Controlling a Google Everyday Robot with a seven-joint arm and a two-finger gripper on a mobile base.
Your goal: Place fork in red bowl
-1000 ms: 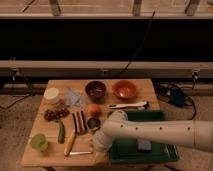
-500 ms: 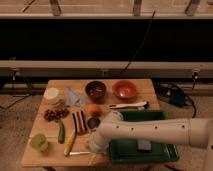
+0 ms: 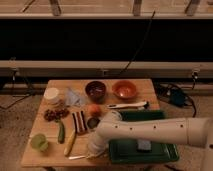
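Note:
The fork is a slim silvery piece lying near the table's front edge, left of centre. My gripper hangs at the end of the white arm, low over the table just to the right of the fork's end. Whether it touches the fork cannot be made out. The red bowl stands upright at the back right of the table, far from the gripper, and looks empty.
A dark maroon bowl stands left of the red one. A white-handled knife, an orange, a yellow banana-like piece, a cucumber and brown sticks lie around. A green tray lies under the arm.
The arm has moved only slightly; the gripper has stayed low near the front edge beside the fork.

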